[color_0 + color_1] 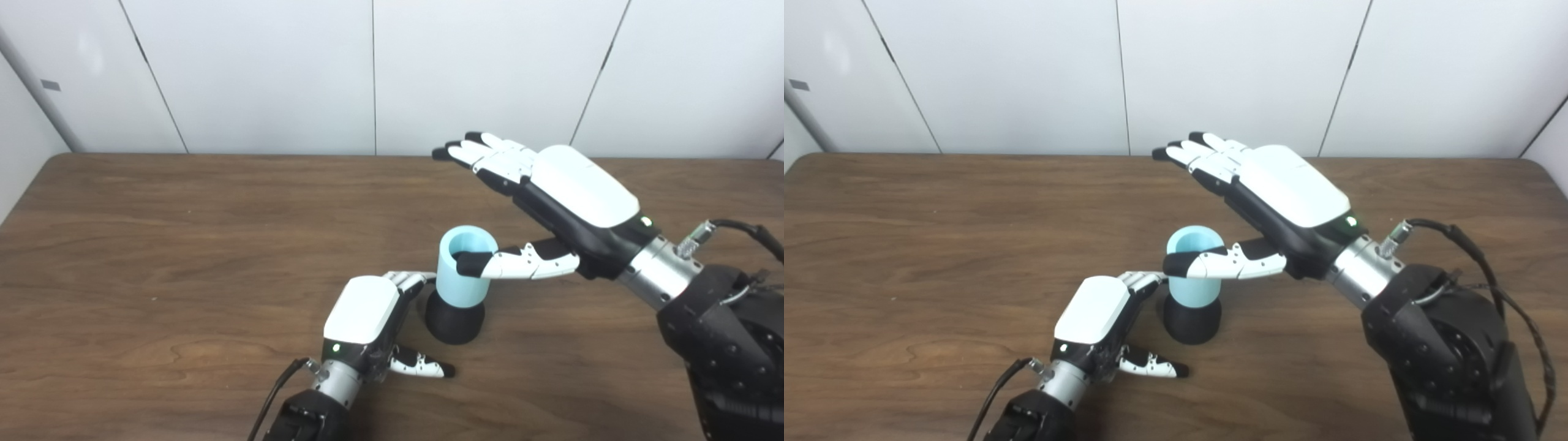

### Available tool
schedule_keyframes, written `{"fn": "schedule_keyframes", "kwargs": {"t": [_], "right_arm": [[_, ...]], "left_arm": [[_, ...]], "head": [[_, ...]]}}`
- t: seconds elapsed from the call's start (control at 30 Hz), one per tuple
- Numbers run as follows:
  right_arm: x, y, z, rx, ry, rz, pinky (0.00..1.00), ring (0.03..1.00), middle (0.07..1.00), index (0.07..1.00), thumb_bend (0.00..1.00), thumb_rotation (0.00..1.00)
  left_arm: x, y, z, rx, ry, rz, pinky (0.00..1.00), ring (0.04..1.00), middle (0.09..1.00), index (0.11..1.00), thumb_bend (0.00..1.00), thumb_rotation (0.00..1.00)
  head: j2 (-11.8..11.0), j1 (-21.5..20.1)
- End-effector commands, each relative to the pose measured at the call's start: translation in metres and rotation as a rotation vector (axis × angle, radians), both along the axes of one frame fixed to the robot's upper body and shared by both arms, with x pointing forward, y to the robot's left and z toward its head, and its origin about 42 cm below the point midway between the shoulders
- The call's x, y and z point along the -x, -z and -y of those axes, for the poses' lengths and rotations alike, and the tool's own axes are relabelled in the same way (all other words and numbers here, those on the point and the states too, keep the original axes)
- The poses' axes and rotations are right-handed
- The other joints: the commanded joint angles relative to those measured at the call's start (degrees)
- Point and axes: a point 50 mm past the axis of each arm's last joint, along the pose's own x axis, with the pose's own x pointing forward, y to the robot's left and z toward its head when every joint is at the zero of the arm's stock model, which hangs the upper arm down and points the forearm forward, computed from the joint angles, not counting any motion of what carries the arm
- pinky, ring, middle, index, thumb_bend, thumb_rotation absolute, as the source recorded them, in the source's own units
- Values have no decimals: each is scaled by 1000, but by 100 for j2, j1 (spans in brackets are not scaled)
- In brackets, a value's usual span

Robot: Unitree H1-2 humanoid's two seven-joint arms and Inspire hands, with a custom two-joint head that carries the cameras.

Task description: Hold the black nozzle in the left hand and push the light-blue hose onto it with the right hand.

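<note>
The left robot hand (367, 318) rests low over the bench (184, 245), white back plate facing up. Its fingers (407, 280) curl forward toward the left side of the hose-and-nozzle assembly, with the fingertips at the lower edge of the hose wall; whether they press on it cannot be told from either view. The thumb (422, 366) extends to the right, close to the bench surface and apart from the nozzle base. The left robot hand encloses nothing and is released.

The right robot hand (1274, 196) is raised above the bench, behind and to the right of the assembly. Its fingers (1200, 153) are extended straight and spread apart, pointing up and to the left, clear of every object. Its thumb (1213, 264) reaches left across the front of the hose just below the rim, with the black tip overlapping the hose wall. The right robot hand grips nothing and is released.

The light-blue hose (462, 288) is a short, open-topped cylinder standing upright. Its lower end is seated on the black nozzle (454, 321), which stands on the bench as a wider rounded base. The assembly sits near the middle of the bench, between the two robot hands.

A black cable (1470, 245) runs from the right wrist back along the arm.
</note>
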Motion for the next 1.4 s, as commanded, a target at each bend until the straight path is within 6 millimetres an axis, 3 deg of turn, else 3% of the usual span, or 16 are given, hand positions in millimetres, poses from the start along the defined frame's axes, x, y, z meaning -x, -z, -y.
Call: {"fn": "schedule_keyframes", "kwargs": {"t": [0.0, 0.2, 0.33, 0.57, 0.73, 0.83, 1.1, 1.23, 1.37], "right_arm": [[0, -10, 0, -8, 6, 74, 924, 972, 934, 903, 598, 1000], [-2, -6, 0, -14, 17, 63, 929, 977, 944, 917, 609, 1000], [-3, -2, 1, -22, 25, 51, 938, 977, 941, 918, 603, 1000], [-5, 8, 9, -30, 56, 30, 935, 973, 936, 921, 606, 1000], [-8, 17, 18, -34, 93, 7, 934, 970, 939, 924, 608, 999], [-10, 25, 24, -38, 148, 4, 908, 955, 927, 918, 614, 954], [-15, 45, 43, -181, 294, -60, 806, 921, 914, 914, 534, 889], [-13, 64, 50, -254, 341, -102, 781, 913, 920, 919, 499, 871], [-7, 90, 49, -352, 395, -163, 809, 916, 919, 921, 451, 846]], "left_arm": [[-2, -1, -6, -43, -17, -44, 865, 831, 829, 835, 1000, 282], [-8, -19, -19, -45, -34, -19, 913, 856, 854, 885, 1000, 308], [-11, -27, -29, -21, -71, 3, 873, 847, 857, 891, 1000, 337], [-21, -50, -57, 186, -151, -36, 630, 759, 795, 822, 995, 329], [-25, -74, -83, 356, -146, -116, 581, 707, 764, 793, 967, 272], [-24, -81, -99, 405, -159, -97, 590, 697, 751, 775, 928, 324], [-18, -75, -133, 575, -258, -41, 624, 699, 752, 761, 693, 357], [-17, -58, -149, 738, -292, -57, 629, 746, 794, 786, 620, 387], [-19, -34, -159, 773, -336, -10, 701, 780, 803, 812, 618, 628]], "head": [[-11, 20], [-37, 65], [-46, 66], [-49, 70], [-60, 56], [-71, 43], [-68, -54], [-69, -92], [-63, -128]]}}
